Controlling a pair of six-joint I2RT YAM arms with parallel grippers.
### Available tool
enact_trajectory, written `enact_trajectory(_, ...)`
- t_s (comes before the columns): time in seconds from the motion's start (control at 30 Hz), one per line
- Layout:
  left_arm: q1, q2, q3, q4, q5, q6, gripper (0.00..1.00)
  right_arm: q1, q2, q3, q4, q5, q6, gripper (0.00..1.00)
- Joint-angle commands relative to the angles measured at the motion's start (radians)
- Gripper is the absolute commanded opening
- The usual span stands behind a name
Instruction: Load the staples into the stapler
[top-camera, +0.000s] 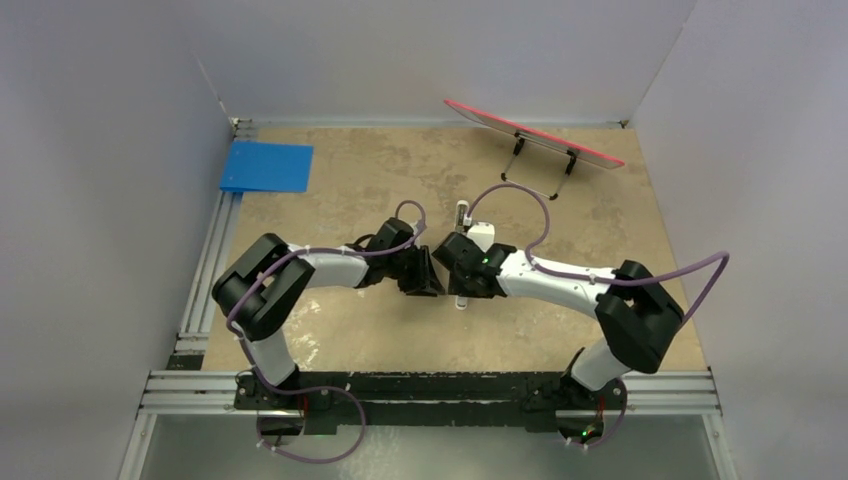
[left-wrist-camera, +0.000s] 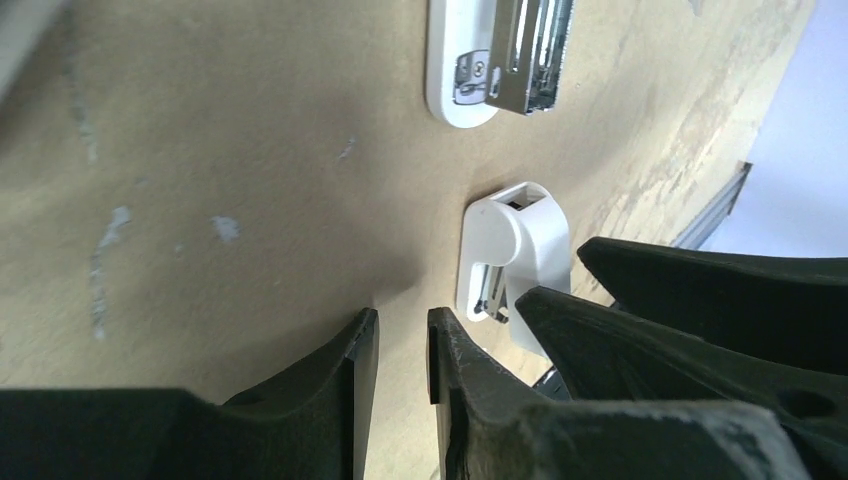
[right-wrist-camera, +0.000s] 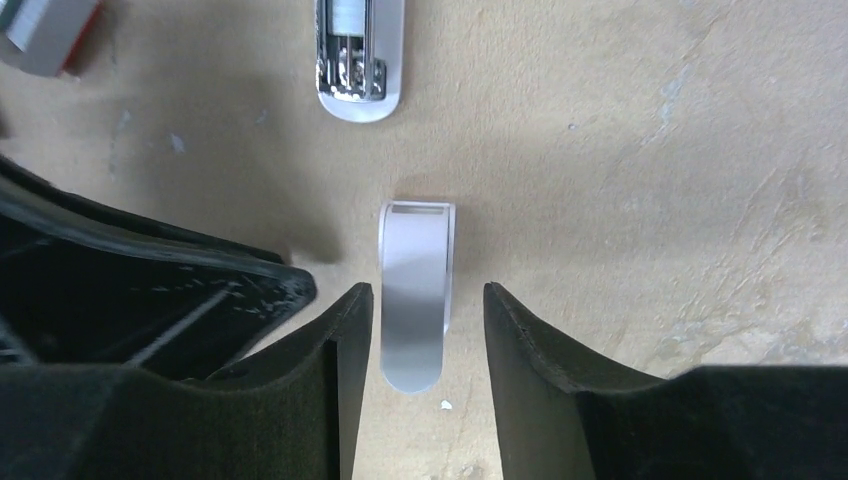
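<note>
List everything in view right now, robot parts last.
table: 1, tan, under everything
stapler: 1, white, metal magazine exposed, table centre
white piece: 1, white, short, just short of the stapler's end
box: 1, red-and-white, beside stapler, at right wrist view's edge
flat sheet: 1, blue, far-left corner
board on wire stand: 1, red, far right
left fingers: 2, black, narrowly apart, empty
right fingers: 2, black, open, straddling white piece

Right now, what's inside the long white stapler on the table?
The stapler has its metal channel exposed, with a small clip at the rounded end. Whether staples sit in it cannot be told: most of the channel runs out of both wrist views.
</note>
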Motion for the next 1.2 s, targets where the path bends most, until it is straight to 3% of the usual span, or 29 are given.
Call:
enact_trajectory(0.0, 0.007, -0.052, -0.021, -0.044, -0.109, 0.034, 0.25, 0.005, 0.007, -0.025, -0.007, -0.046, -0.025, 0.47)
enact_trajectory(0.17, 0.008, -0.045, -0.023, -0.047, -0.122, 0.036, 0.25, 0.006, -0.011, -0.043, -0.009, -0.074, -0.021, 0.4)
enact_trajectory(0.33, 0.009, -0.034, -0.018, -0.047, -0.116, 0.038, 0.25, 0.006, 0.011, -0.049, 0.014, -0.107, -0.034, 0.2)
enact_trajectory(0.77, 0.019, -0.026, -0.024, -0.04, -0.106, 0.041, 0.25, 0.007, 0.109, -0.14, 0.102, -0.12, -0.032, 0.16)
enact_trajectory(0.9, 0.021, -0.027, -0.027, -0.039, -0.105, 0.04, 0.25, 0.007, 0.101, -0.09, 0.062, -0.087, -0.023, 0.18)
enact_trajectory(1.17, 0.022, -0.076, -0.05, -0.032, -0.142, 0.04, 0.27, 0.006, -0.004, 0.049, -0.048, -0.012, -0.004, 0.53)
